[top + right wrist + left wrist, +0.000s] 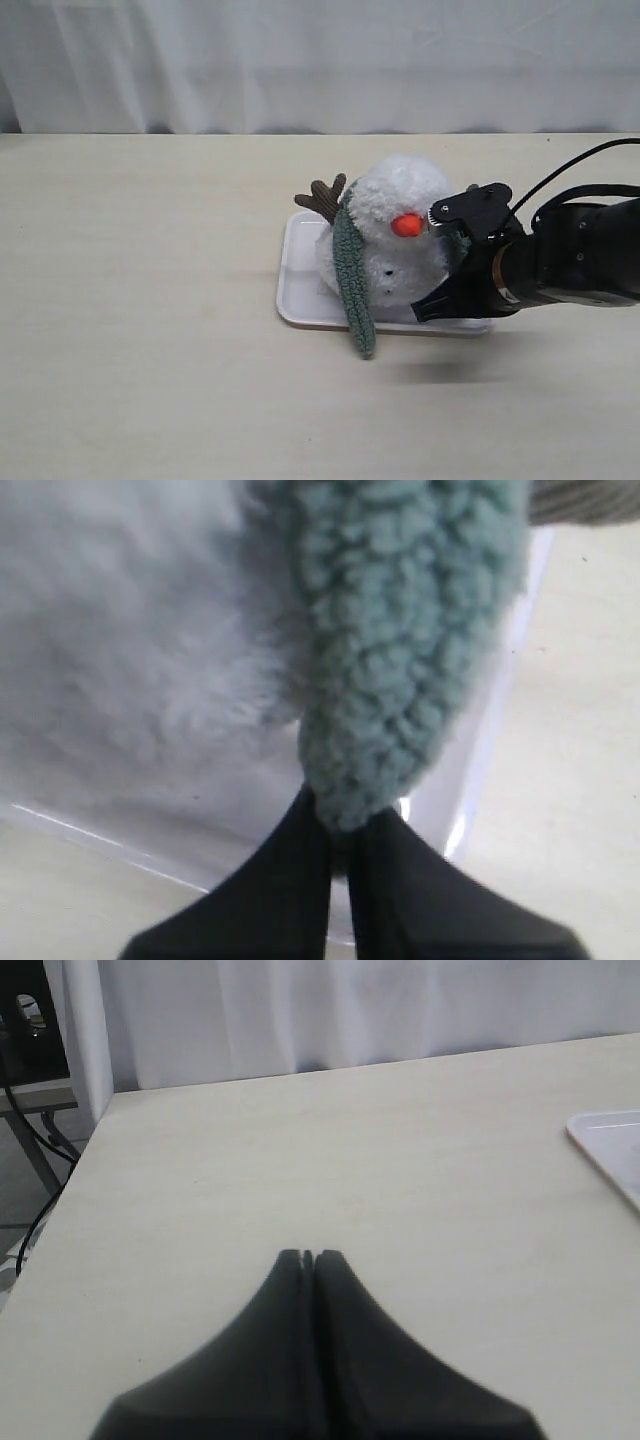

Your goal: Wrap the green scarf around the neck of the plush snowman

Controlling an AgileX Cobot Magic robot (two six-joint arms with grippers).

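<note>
Sage-green fleece scarf (352,275) draped over your fluffy white plush snowman (395,200), which rests on a white rectangular tray (297,300). One end hangs past the tray's front edge; the other is pinched in your right gripper (340,825), jaws closed on its fuzzy tip. Your left gripper (308,1257), well apart, has its jaws pressed together over the pale wooden table (300,1140).

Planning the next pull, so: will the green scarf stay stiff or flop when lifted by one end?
Probably floppy: the green scarf drapes limply down the plush snowman and over the rim of the white tray. Its fuzzy fleece likely resists slipping; the right end effector pinches only its tip. It looks light, though tugging might tip the snowman.
</note>
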